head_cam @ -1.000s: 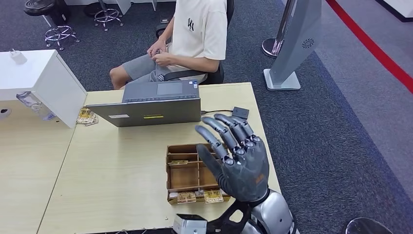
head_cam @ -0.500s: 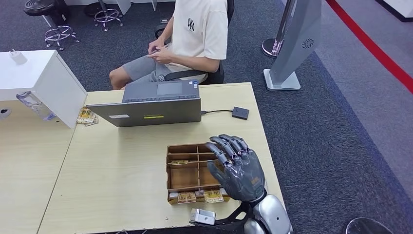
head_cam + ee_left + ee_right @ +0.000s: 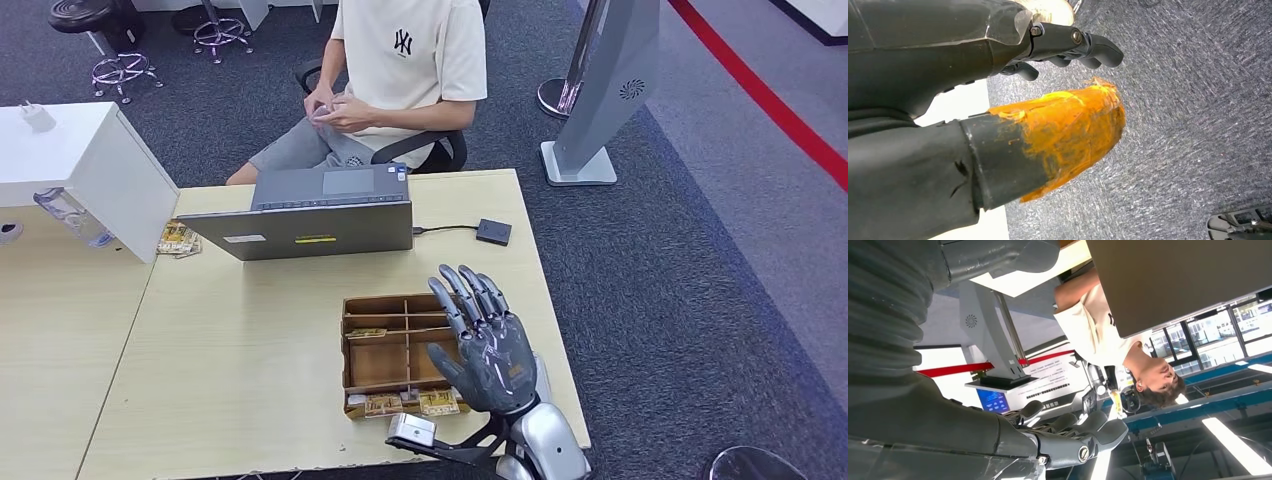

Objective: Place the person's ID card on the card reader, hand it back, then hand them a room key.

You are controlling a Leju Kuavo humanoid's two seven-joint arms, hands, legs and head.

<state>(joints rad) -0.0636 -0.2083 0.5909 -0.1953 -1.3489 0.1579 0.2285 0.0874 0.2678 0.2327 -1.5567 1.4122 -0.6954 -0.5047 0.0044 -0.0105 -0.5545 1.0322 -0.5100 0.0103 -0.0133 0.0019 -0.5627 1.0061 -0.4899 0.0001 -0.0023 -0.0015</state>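
1. Step: awaiting the ID card, which the person (image 3: 400, 70) seems to hold beyond the table's (image 3: 250, 360) far edge.
2. Right hand (image 3: 487, 345) hovers empty, fingers spread, above the wooden tray (image 3: 385, 360) near the front-right corner; left hand (image 3: 1068, 45) hangs open, empty.
3. Next: reach past the card reader (image 3: 493, 232) to receive it.

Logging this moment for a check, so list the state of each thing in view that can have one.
right hand: raised over the wooden tray, fingers spread, holding nothing.
left hand: hanging over the carpet, fingers nearly straight, holding nothing.
laptop: lid open, roughly upright.
card reader: cabled to the laptop, nothing on it.
wooden tray: open-topped, cards in its near compartments.
person: seated, hands together.
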